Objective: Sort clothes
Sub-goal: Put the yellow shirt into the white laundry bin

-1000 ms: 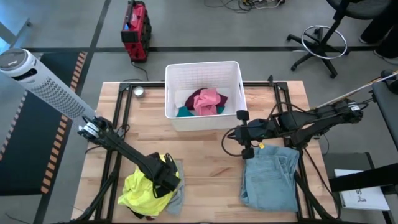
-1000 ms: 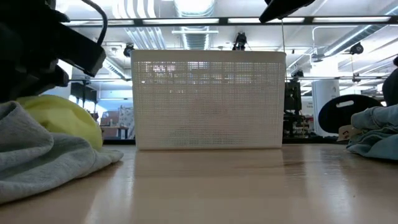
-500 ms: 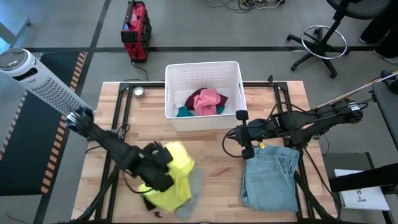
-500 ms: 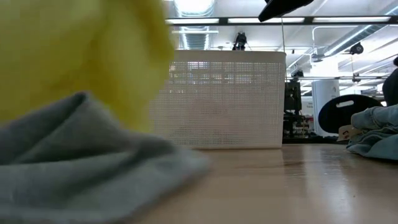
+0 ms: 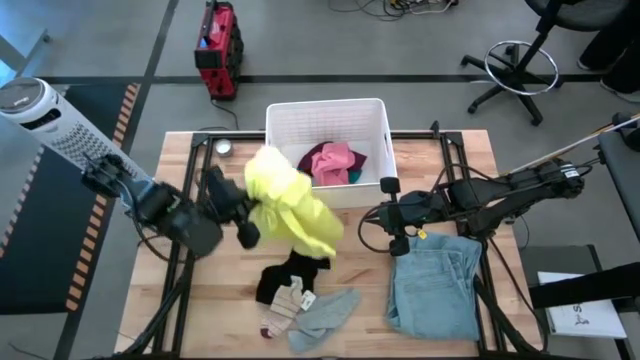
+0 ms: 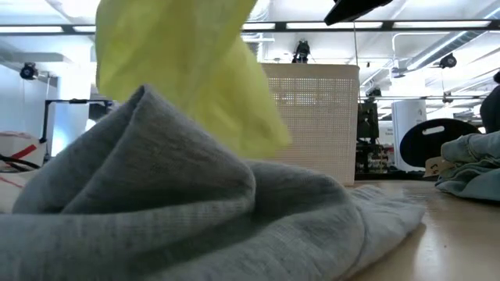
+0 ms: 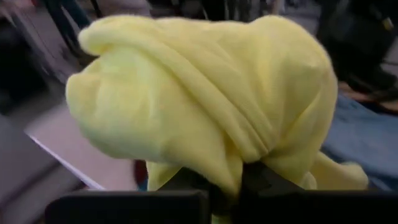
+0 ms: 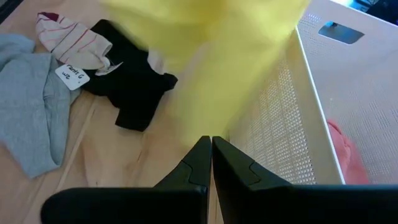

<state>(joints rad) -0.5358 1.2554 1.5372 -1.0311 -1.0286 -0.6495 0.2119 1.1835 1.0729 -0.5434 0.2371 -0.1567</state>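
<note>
My left gripper [image 5: 248, 208] is shut on the bright yellow top [image 5: 292, 208], which is up in the air just in front of the white basket's [image 5: 283, 118] left front corner. The top fills the left wrist view [image 7: 205, 93] and hangs at the upper left of the low view [image 6: 187, 70]. A black item [image 5: 287, 274], striped socks [image 5: 283, 306] and a grey item [image 5: 327, 310] lie flat on the table below. Light blue jeans [image 5: 435, 288] lie at the right. My right gripper [image 5: 372, 215] is shut and empty [image 8: 210, 155] between the basket and the jeans. My left gripper pinches a bunched fold of the yellow top [image 7: 235, 167] between its two fingers, several gathered layers. The fingers come roughly level from the table's left. The top is lifted clear of the table and hangs slack beyond and below the fingers.
The basket holds pink [image 5: 335, 160], maroon and teal pieces. A small round metal object [image 5: 223, 148] sits on the table at the far left. Bare wood lies between the left pile and the jeans. A white tower fan [image 5: 60, 130] stands off the table's left side.
My left gripper has gone up and toward the far edge and the basket, carrying the yellow top off the left pile until it hangs clear. The grey item has slid toward the table's right. The black item and socks now lie uncovered. My right arm has kept still.
</note>
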